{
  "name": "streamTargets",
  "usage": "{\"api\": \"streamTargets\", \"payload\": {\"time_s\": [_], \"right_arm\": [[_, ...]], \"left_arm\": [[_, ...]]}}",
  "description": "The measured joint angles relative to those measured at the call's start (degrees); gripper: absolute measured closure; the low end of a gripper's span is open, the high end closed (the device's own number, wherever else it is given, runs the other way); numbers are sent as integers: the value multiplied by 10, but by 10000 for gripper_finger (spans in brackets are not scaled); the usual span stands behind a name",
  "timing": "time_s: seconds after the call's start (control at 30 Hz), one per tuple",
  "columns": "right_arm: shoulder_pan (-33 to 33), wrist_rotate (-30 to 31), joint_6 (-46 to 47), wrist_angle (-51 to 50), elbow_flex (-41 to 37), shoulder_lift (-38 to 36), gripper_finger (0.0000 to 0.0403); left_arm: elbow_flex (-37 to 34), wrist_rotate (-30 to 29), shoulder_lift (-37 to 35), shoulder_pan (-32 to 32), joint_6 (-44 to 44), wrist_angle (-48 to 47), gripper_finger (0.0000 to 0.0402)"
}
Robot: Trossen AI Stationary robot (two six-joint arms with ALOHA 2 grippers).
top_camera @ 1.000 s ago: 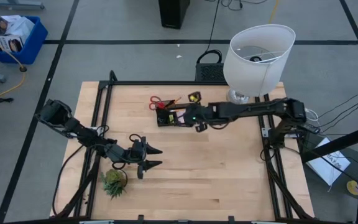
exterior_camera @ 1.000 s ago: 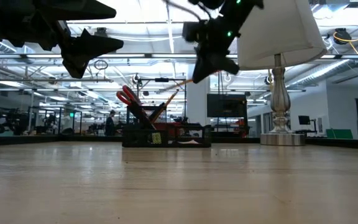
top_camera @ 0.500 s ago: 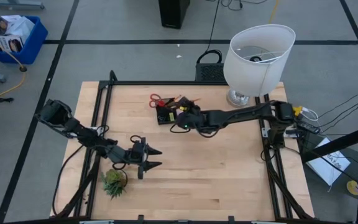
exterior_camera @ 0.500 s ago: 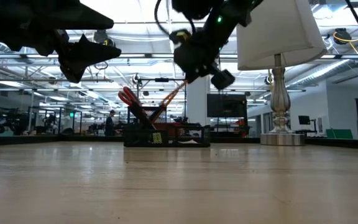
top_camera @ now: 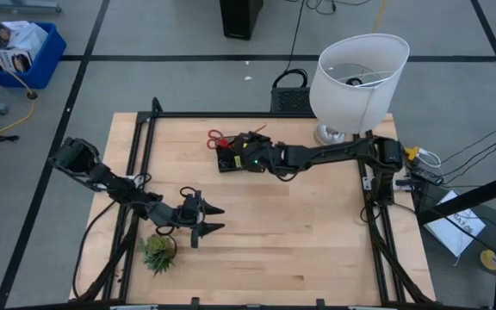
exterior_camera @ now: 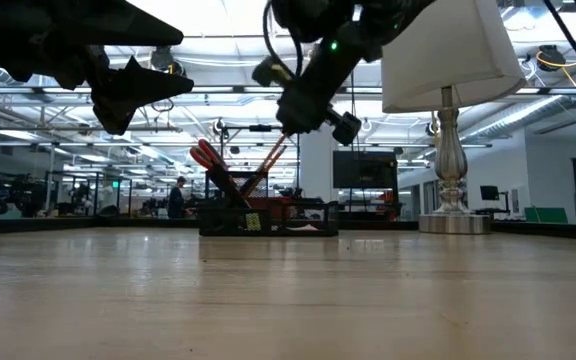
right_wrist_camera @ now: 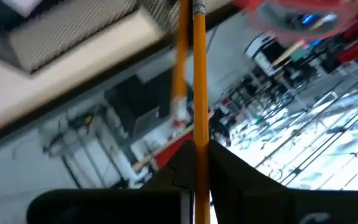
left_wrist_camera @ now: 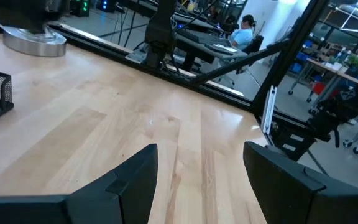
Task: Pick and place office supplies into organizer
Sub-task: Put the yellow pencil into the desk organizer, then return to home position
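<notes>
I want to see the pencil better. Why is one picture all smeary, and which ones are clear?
Right wrist view: the orange pencil held between the right gripper fingers is fairly sharp, everything behind it streaks into blur. High view: even light, clear. Low view: bright ceiling lights leave the arms as dark shapes. Left wrist view: sharp.

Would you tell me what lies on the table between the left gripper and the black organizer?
Nothing: the high view shows only bare wood between the left gripper and the organizer; the potted plant sits off to the side.
</notes>
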Motion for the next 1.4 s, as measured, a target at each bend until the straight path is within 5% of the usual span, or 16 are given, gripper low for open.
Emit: {"api": "streamTargets", "payload": {"time_s": [0.5,0.8,1.4], "right_arm": [[-20,-105,-139,45,0,53,385],[-24,-147,-125,80,0,79,376],[-18,-169,-11,135,0,78,178]], "left_arm": [[0,-1,0,-1,2,-7,158],[0,-6,0,-1,6,-10,158],[0,-5,0,-1,9,-10,158]]}}
